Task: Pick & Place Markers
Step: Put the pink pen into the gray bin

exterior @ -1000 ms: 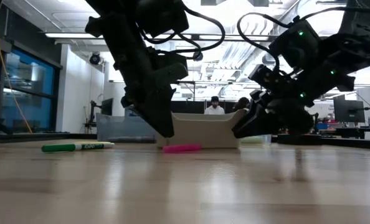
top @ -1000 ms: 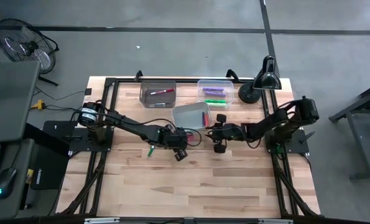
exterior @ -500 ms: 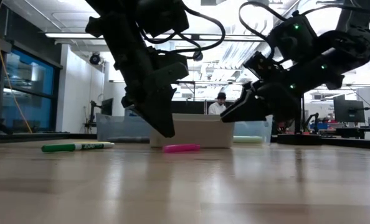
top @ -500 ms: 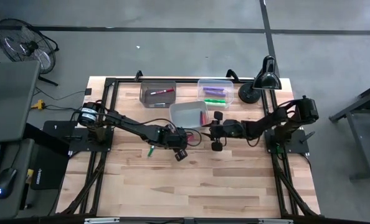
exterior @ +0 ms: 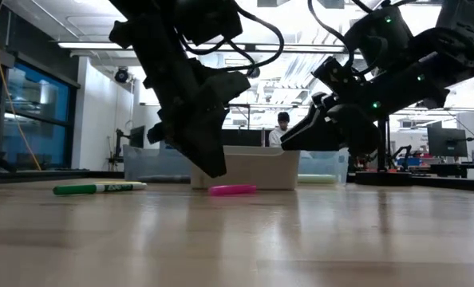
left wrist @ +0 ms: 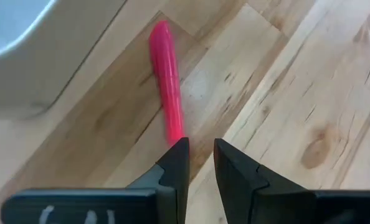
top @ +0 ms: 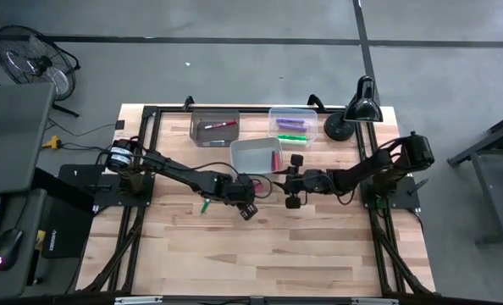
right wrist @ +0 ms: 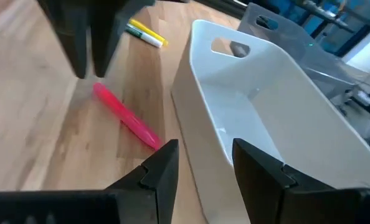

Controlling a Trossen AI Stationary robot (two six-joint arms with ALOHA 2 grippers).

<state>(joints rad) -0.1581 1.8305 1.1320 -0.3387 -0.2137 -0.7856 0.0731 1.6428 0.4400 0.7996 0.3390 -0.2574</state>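
Observation:
A pink marker [left wrist: 166, 81] lies flat on the wooden table beside the white bin [top: 253, 152]. My left gripper [left wrist: 200, 155] hovers just above the marker's near end, slightly open, with nothing between its fingers. In the low view its tip [exterior: 213, 167] hangs clear of the table, and the pink marker [exterior: 231, 190] lies below it. My right gripper [right wrist: 200, 158] stands open at the white bin's [right wrist: 266, 106] near right corner, about level with the rim. A green marker [exterior: 97, 188] and a yellow marker [right wrist: 146, 34] lie on the table farther left. My right gripper's fingers [right wrist: 163, 165] stand either side of the white bin's near corner [right wrist: 200, 186]; I cannot tell whether they touch it. The bin rests flat on the table.
A dark bin [top: 215, 127] with a red marker and a clear bin [top: 292, 124] with purple and green markers stand at the far side. A black desk lamp [top: 357, 110] stands at the far right. The near half of the table [top: 268, 246] is bare wood.
My right gripper has risen and moved a little toward the table's left, beside the white bin. The bin has shifted slightly leftward and now sits flat and square. My left gripper has rolled a little in place above the pink marker.

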